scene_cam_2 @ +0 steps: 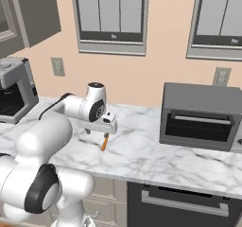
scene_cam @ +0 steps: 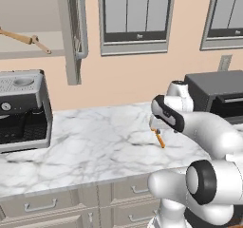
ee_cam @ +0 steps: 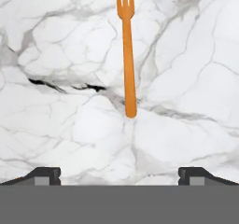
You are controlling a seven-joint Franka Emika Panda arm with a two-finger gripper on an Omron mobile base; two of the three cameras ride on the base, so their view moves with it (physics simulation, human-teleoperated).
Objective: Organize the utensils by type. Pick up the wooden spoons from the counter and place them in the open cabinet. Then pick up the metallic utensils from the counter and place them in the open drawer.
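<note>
An orange fork (ee_cam: 127, 55) lies flat on the white marble counter (scene_cam: 95, 141), tines pointing away from my hand in the hand view. My gripper (ee_cam: 119, 176) hovers just above the fork's handle end, open wide, with nothing between its fingertips (ee_cam: 44, 174). From the base, the gripper (scene_cam: 154, 126) points down over the fork (scene_cam: 160, 138); the same fork (scene_cam_2: 105, 142) lies just below the gripper (scene_cam_2: 101, 130). Two wooden spoons, a long one (scene_cam: 19, 36) and a smaller one (scene_cam: 42, 46), lie on the shelf of the open cabinet (scene_cam: 73, 42).
A coffee machine (scene_cam: 21, 108) stands at the counter's left end and a toaster oven (scene_cam_2: 201, 115) at the right. Drawer fronts (scene_cam: 40, 204) below the counter edge are shut. Wide bare marble lies between the coffee machine and the fork.
</note>
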